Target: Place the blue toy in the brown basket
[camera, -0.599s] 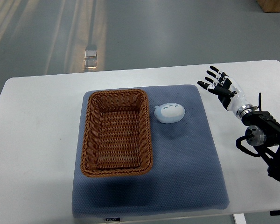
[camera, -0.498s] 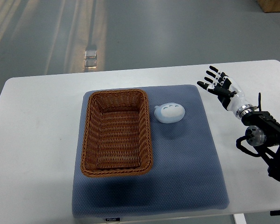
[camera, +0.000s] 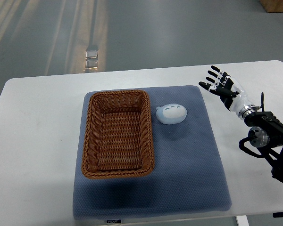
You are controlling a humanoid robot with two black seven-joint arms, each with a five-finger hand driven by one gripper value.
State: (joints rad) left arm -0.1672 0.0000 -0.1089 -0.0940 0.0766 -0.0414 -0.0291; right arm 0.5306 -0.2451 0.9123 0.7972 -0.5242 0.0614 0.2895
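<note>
Pale blue toy waits beside the basket; right hand open and well off to the side.

The small, rounded pale blue toy [camera: 171, 113] lies on the grey-blue mat [camera: 188, 160], just right of the brown woven wicker basket [camera: 118, 133], outside it. It looks light, smooth and probably soft, so a grip across its short width seems safest. The right hand [camera: 220, 85] sits right of the basket, past the toy and the mat's edge, fingers [camera: 212, 74] spread, holding nothing, palm tilted toward the toy.
</note>
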